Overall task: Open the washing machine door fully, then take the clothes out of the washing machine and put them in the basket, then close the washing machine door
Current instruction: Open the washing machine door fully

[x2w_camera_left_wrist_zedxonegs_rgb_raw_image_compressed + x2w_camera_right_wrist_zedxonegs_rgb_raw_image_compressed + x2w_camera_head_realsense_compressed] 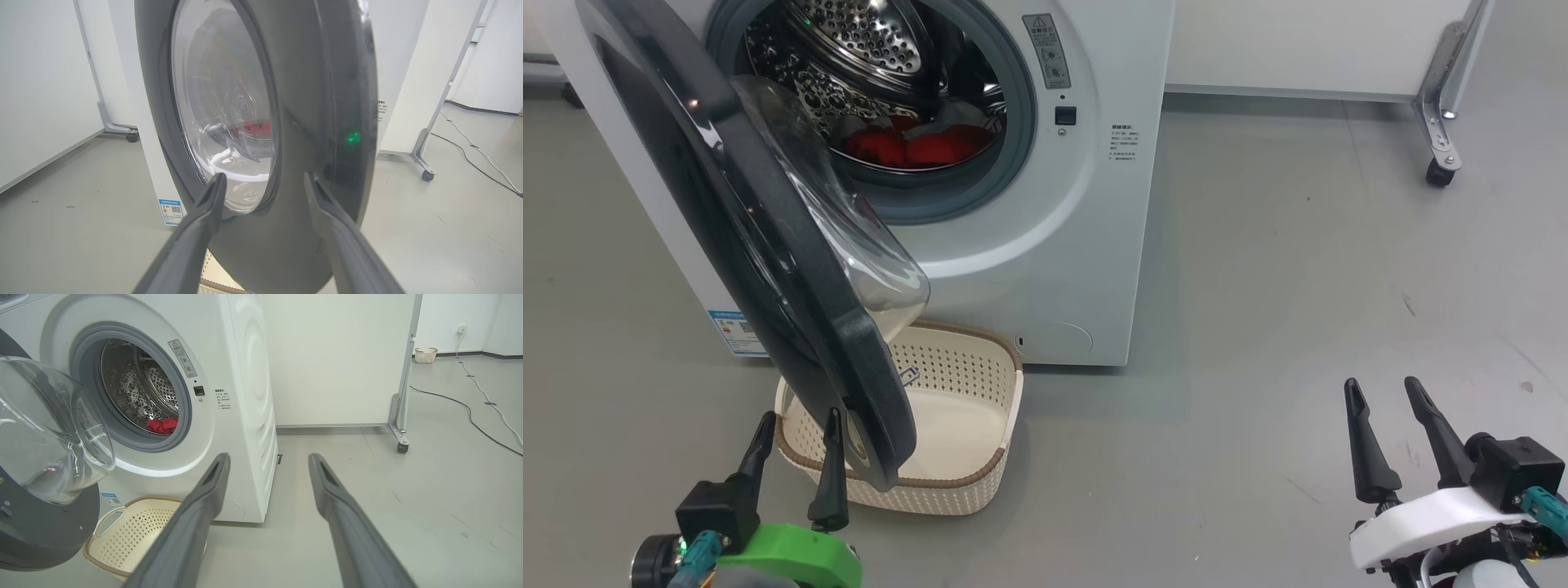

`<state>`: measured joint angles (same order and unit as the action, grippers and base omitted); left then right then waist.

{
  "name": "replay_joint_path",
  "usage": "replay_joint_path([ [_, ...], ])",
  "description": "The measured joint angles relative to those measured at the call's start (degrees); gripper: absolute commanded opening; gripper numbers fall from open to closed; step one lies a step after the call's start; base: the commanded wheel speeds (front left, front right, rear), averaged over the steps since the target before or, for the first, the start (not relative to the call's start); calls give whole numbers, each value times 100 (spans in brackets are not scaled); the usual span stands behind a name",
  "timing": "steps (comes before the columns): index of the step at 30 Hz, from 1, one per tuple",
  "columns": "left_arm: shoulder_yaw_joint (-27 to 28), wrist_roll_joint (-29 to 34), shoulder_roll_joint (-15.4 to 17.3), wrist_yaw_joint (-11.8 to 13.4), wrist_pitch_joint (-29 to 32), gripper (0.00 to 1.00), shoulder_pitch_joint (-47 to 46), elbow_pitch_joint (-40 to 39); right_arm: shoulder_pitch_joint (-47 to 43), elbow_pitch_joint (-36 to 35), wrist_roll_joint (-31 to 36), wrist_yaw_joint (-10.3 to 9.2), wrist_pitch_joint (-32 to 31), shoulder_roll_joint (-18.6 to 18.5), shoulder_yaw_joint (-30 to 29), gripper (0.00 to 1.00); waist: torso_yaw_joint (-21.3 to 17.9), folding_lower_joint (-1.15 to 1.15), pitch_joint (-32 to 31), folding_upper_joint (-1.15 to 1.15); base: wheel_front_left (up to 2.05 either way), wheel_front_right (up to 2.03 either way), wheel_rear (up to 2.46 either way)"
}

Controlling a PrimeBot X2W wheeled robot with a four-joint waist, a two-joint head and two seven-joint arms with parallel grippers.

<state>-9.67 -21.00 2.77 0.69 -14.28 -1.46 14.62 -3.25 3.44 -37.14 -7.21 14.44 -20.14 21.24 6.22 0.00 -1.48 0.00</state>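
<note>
The white washing machine [1045,269] stands ahead with its round black door [768,269] swung partly open, edge toward me, its glass bowl facing the machine. Red clothes [907,147] lie low in the steel drum, also seen as the clothes [162,425]. The cream basket [980,408] sits on the floor under the door. My left gripper [796,429] is open just in front of the door's lower edge; in the left wrist view the door [302,81] looms close beyond its fingers [204,212]. My right gripper [1384,392] is open and empty over bare floor at lower right.
A white panel on a castor leg [1441,122] stands behind the machine to the right. Cables [470,408] run along the floor far right, and a small basket [425,355] sits by the far wall. Grey floor spreads right of the machine.
</note>
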Motion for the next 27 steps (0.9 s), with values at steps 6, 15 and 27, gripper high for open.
replay_joint_path([
  [6,3,1,-2,-25,0,100,7,0,-140,-63,1,0,0,110,-86,100,16,0,8,0,0,0,0],
  [15,4,85,-5,-48,0,100,52,2,-202,-120,102,0,0,166,-171,100,40,0,37,0,0,0,0],
  [27,25,93,-9,-51,0,95,55,3,-281,-127,208,7,0,232,-235,100,69,0,28,0,0,0,0],
])
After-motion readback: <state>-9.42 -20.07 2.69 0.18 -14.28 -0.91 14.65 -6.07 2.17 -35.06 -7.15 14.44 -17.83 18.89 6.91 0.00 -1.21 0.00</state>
